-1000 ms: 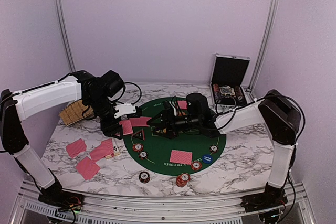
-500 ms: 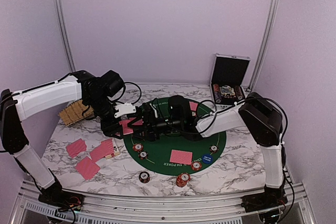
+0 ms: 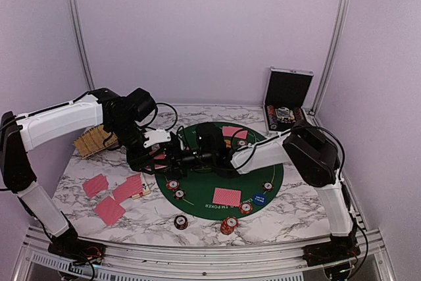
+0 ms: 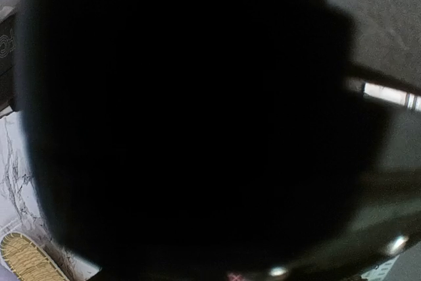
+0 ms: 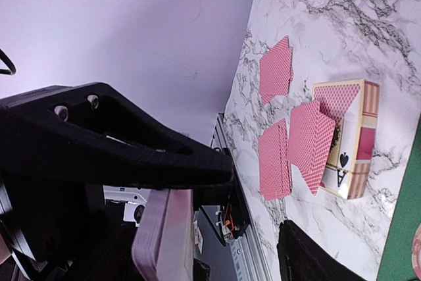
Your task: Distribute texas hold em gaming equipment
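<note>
My left gripper [image 3: 156,157] is shut on a deck of pink-red-backed cards at the green mat's [image 3: 204,201] left edge. The deck shows edge-on in the right wrist view [image 5: 164,235], under a black left finger [image 5: 131,143]. My right gripper [image 3: 172,157] reaches left across the mat, open, its jaws on either side of the deck [image 5: 217,255]. The left wrist view is blocked black. Dealt cards lie at the left [image 3: 95,184] [image 3: 108,210] [image 3: 128,187] and on the mat [image 3: 227,196] [image 3: 235,132]. Striped chips [image 3: 172,185] [image 3: 228,225] and a blue disc [image 3: 259,198] lie near the front.
A card box [image 3: 141,193] [image 5: 348,139] lies beside the left cards [image 5: 275,162]. A woven basket [image 3: 92,141] stands at the far left. An open silver case [image 3: 287,100] with chips stands at the back right. The marble table's front rail [image 3: 197,255] is close.
My right gripper has moved left across the mat, up to the deck in my left gripper. The left arm has held still.
</note>
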Controlling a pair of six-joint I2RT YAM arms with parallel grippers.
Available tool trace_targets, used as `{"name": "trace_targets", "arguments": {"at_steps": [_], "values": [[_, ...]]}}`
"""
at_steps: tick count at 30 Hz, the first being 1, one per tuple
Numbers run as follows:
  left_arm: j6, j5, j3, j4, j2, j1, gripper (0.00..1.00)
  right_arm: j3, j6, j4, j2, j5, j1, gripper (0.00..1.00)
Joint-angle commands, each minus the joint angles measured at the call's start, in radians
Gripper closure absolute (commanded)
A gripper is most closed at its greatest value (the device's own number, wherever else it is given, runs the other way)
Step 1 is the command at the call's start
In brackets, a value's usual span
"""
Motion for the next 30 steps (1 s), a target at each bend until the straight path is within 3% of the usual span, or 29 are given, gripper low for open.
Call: {"name": "trace_targets", "arguments": {"at_steps": [1,9,19,23,30], "values": [[-0.005,0.020,0.032,-0.029,0.011,0.003,0.35,0.050,0.028,0.000,0.033,0.035,0.012,0.28],[-0.003,0.024,0.036,-0.029,0.004,0.002,0.35,0.055,0.030,-0.085,0.050,0.095,0.012,0.29],[-0.001,0.024,0.030,-0.029,-0.007,0.003,0.35,-0.075,0.059,-0.047,-0.031,0.170,-0.035,0.33],[-0.001,0.022,0.032,-0.029,-0.008,0.004,0.35,-0.117,0.065,-0.017,-0.056,0.176,-0.048,0.38],[0.001,0.020,0.026,-0.029,-0.010,0.003,0.35,-0.169,0.089,0.053,-0.085,0.171,-0.063,0.60]]}}
